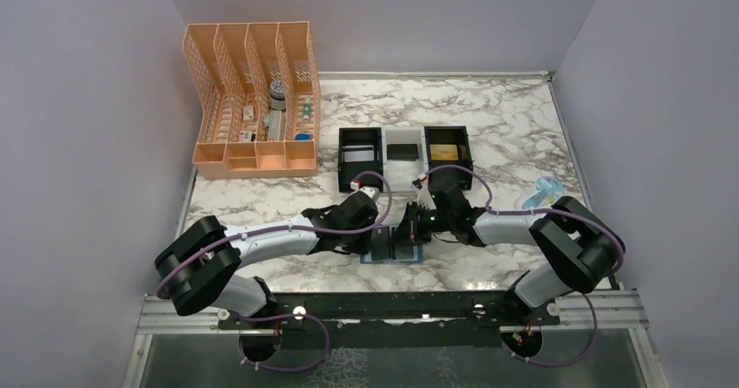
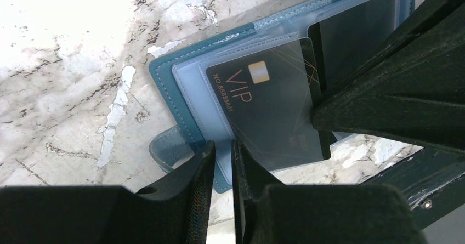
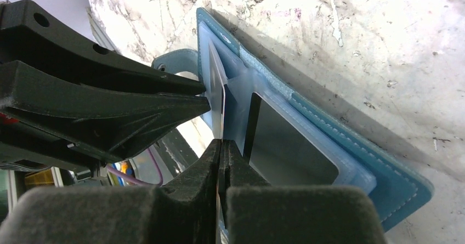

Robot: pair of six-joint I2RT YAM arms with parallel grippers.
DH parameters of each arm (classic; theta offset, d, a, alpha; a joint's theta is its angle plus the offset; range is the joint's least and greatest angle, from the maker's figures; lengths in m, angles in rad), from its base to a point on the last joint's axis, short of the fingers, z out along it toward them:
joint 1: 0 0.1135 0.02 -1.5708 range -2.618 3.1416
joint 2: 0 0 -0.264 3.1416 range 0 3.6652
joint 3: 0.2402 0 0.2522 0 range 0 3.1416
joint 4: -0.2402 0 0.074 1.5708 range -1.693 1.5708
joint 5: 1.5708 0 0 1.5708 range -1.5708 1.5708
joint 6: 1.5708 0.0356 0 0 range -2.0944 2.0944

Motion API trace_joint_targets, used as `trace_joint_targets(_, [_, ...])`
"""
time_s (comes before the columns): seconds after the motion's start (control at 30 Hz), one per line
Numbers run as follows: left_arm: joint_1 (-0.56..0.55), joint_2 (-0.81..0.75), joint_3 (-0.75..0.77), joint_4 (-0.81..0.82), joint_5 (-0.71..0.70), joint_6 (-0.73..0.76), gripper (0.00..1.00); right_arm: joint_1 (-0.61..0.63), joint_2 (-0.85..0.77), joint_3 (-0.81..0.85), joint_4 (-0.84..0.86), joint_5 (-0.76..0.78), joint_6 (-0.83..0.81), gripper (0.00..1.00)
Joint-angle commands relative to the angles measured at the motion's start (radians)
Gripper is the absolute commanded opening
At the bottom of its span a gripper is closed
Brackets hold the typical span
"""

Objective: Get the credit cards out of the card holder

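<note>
Top view: holder (image 1: 389,260) lies open on desk (image 1: 488,126), near centre.
Left wrist: my left fingers (image 2: 222,164) pinch holder's edge.
Right wrist: my right fingers (image 3: 221,156) clamp black card (image 3: 218,98). I should pull straight along the pocket, holder pinned.

The marbled white-and-brown surface (image 1: 488,118) carries a peach desk organizer (image 1: 212,154) at its far left and a black-and-white three-compartment tray (image 1: 384,148) at centre. A teal-blue card holder (image 3: 395,183) lies open near the front edge, and a small pale-blue object (image 1: 542,193) sits at the right.
</note>
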Motion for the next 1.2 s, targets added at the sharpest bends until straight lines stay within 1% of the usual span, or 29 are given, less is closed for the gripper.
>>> trace_joint_targets(0.0, [-0.004,0.004,-0.009,-0.037,-0.026,0.0,0.2,-0.007,0.0,-0.006,0.041,-0.055,-0.005,0.03])
trace_joint_targets(0.17, [-0.004,-0.004,-0.009,-0.039,-0.024,0.002,0.2,-0.009,0.005,-0.013,0.037,-0.031,0.012,0.03])
trace_joint_targets(0.27, [-0.004,-0.006,-0.009,-0.037,-0.024,0.002,0.2,-0.009,0.03,-0.012,0.068,-0.061,0.025,0.04])
trace_joint_targets(0.37, [-0.004,-0.005,-0.009,-0.037,-0.023,0.001,0.2,-0.009,0.047,-0.019,0.106,-0.07,0.049,0.09])
trace_joint_targets(0.43, [-0.004,-0.005,-0.009,-0.036,-0.023,-0.001,0.2,-0.01,0.054,-0.019,0.112,-0.062,0.057,0.11])
trace_joint_targets(0.87, [-0.004,-0.006,-0.012,-0.035,-0.023,0.001,0.2,-0.013,0.035,-0.046,0.105,-0.022,0.079,0.13])
trace_joint_targets(1.03, [-0.004,-0.009,-0.012,-0.038,-0.025,0.002,0.2,-0.017,0.018,-0.053,0.094,-0.019,0.075,0.11])
trace_joint_targets(1.17, [-0.004,-0.004,-0.008,-0.036,-0.024,0.0,0.2,-0.019,0.015,-0.065,0.119,-0.031,0.078,0.01])
